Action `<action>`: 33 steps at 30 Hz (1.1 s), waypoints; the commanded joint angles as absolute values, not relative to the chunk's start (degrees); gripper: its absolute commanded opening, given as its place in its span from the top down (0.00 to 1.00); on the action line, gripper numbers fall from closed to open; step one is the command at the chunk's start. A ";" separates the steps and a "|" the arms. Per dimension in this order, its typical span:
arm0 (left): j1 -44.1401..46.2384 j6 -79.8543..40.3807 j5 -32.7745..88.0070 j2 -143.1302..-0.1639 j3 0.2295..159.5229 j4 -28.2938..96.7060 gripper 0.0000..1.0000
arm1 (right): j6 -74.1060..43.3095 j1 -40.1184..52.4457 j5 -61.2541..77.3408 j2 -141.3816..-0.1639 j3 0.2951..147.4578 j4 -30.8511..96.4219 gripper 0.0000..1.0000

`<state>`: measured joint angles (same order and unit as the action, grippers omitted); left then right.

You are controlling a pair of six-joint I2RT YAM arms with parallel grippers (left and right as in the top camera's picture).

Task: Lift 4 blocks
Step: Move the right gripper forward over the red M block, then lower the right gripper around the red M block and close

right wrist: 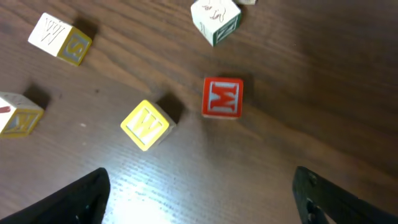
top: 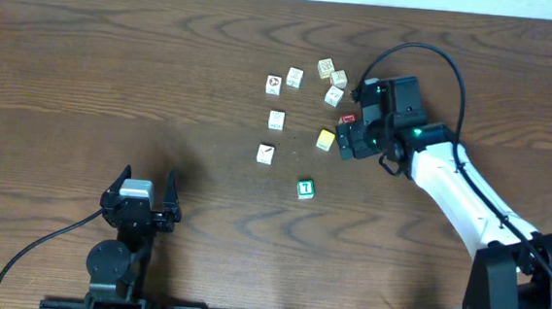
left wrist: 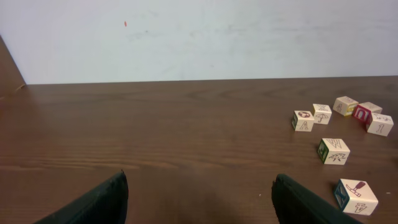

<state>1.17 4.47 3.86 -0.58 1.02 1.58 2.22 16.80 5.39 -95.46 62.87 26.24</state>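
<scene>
Lying loose on the counter (top: 117, 56), the four blocks sit in its right half, between the middle and the far edge. The red block (top: 348, 120) with its white letter is closest of the four to the right edge. The yellow-orange block (top: 326, 139) lies just beside it, a little toward the near edge and the left, and the two do not touch. The green block (top: 305, 188) with the white mark sits alone, nearest the near edge. The white block (top: 265, 154) with the dark diagonal mark is the leftmost, well apart from the red one.

From the right wrist, the red block (right wrist: 222, 97) shows a white M on top and the yellow-orange block (right wrist: 147, 125) a W, turned at an angle to it. The right hand (top: 347, 138) hangs close over these two. Its fingers (right wrist: 87, 196) are spread wide with nothing between them, and neither block is gripped.

Six cream cubes (top: 326, 68) with small pictures lie around the task blocks, most in a loose arc toward the far edge.

The left hand (top: 147, 180) is by the near edge, left of the middle, well apart from every block. It is wide and empty. Its wrist view shows the white block (left wrist: 356, 196) nearest and a red-sided cube (left wrist: 362, 114) farther off among cream cubes.
</scene>
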 commanded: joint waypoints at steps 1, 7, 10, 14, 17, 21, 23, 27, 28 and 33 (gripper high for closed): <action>0.82 4.19 3.81 -0.30 0.23 3.84 0.25 | 2.85 17.30 0.84 -97.73 65.93 25.91 0.11; 0.82 4.19 3.81 -0.30 0.23 3.84 0.26 | 2.35 17.30 0.05 -103.13 70.63 25.98 0.11; 0.82 4.16 3.81 -0.30 0.23 3.84 0.25 | 1.72 17.30 0.36 -106.52 72.77 26.35 0.13; 0.82 4.19 3.81 -0.30 0.23 3.84 0.26 | 0.32 17.37 0.54 -109.23 73.41 26.59 0.22; 0.82 4.16 3.79 -0.30 0.23 3.84 0.26 | -0.38 17.37 0.51 -110.72 73.38 27.03 0.24; 0.82 4.19 3.79 -0.30 0.23 3.84 0.25 | -0.38 17.37 1.17 -111.79 73.38 28.42 0.26; 0.82 4.19 3.81 -0.30 0.23 3.84 0.25 | -0.38 17.37 1.17 -111.94 73.38 28.91 0.30; 0.82 4.16 3.81 -0.30 0.23 3.84 0.26 | -0.34 17.37 1.17 -111.98 73.38 29.02 0.34; 0.82 4.19 3.81 -0.30 0.23 3.84 0.25 | -0.34 17.43 1.17 -112.01 73.38 28.95 0.35; 0.82 4.19 3.81 -0.30 0.23 3.84 0.26 | -0.10 17.67 1.13 -112.64 73.38 27.40 0.29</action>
